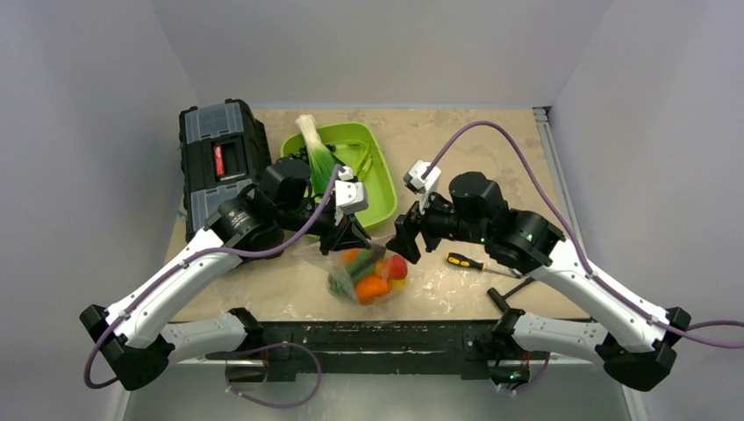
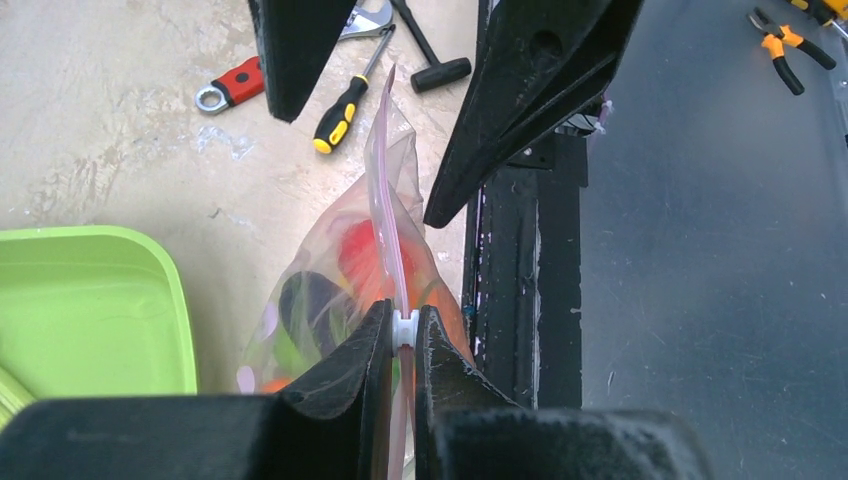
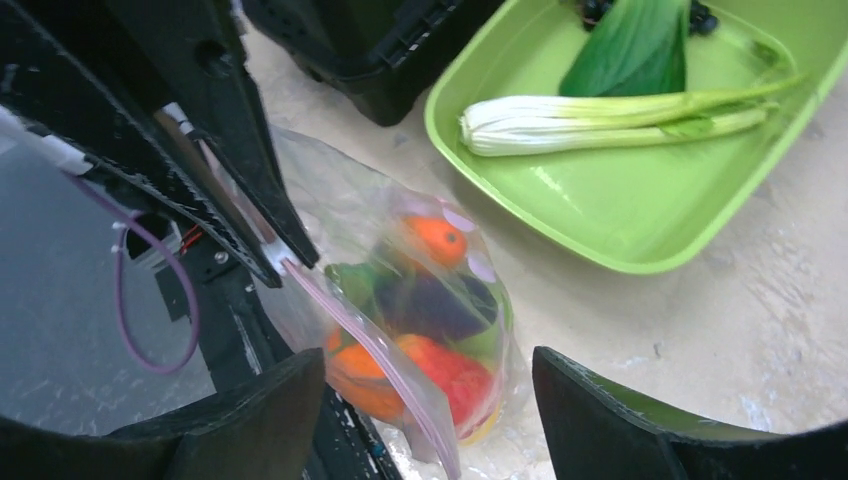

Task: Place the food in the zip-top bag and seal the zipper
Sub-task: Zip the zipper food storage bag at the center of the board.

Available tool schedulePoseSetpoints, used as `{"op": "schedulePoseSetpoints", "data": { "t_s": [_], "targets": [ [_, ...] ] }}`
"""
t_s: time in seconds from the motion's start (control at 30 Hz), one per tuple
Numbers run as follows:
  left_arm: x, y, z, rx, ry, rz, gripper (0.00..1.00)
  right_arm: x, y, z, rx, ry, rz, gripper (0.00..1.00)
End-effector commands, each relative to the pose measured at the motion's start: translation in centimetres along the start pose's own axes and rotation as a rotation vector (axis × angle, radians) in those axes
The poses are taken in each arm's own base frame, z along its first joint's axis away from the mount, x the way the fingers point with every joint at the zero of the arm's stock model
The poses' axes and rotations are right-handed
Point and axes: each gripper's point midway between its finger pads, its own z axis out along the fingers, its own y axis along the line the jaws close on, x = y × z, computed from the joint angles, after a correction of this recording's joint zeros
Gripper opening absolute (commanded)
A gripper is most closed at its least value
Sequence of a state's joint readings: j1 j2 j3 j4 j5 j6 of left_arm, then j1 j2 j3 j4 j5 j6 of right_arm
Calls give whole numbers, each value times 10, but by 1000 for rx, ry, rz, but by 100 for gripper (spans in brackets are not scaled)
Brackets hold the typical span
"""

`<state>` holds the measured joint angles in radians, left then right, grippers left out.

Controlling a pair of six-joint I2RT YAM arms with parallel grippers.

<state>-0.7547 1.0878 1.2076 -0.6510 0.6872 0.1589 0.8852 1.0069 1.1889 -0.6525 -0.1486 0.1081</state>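
Seen from above, both arms bend inward over the middle of the tabletop, where the zip-top bag point(image 1: 340, 260) with the food point(image 1: 373, 288) sits between the left gripper point(image 1: 354, 235) and the right gripper point(image 1: 406, 246). In the left wrist view, the left fingers point(image 2: 350, 370) pinch the pink zipper point(image 2: 385, 200) at its white slider point(image 2: 403, 328). In the right wrist view, the right fingers point(image 3: 640, 430) are spread wide, with the bag between them.

You get bright, even light; the green tray point(image 3: 600, 232) shines mildly, the zip-top bag point(image 3: 345, 200) beside it blurs.
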Motion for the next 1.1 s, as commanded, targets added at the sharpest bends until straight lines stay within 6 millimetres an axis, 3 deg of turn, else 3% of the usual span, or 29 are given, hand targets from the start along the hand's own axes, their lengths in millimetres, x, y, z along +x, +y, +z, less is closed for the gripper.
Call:
{"op": "schedulePoseSetpoints", "data": {
  "t_s": [0.0, 0.1, 0.23, 0.37, 0.5, 0.63, 0.8, 1.07],
  "targets": [
    [-17, -9, -6, 32, -46, 47, 0, -18, 24, -2, -155, -27, -131, 77],
    [-17, -10, -5, 40, -44, 42, 0, -17, 41, 6, -270, -21, -147, 73],
    [-19, -12, -6, 49, -49, 44, 0, -14, 54, 16, -374, 19, -168, 60],
    [-20, -15, -7, 61, -53, 42, 0, -15, 47, 25, -339, 43, -166, 39],
    [-21, -15, -8, 53, -55, 42, 0, -15, 32, 31, -246, 47, -154, 0],
    [-22, -9, -10, 8, -51, 26, 0, -20, -10, 29, 39, -2, -33, 0],
    [-20, 2, -11, -55, -37, 16, 0, -9, -70, 3, 431, -100, 200, 0],
    [-2, 14, -16, -145, 44, 26, 0, 6, -87, -20, 570, -182, 400, 0]
  ]
}}
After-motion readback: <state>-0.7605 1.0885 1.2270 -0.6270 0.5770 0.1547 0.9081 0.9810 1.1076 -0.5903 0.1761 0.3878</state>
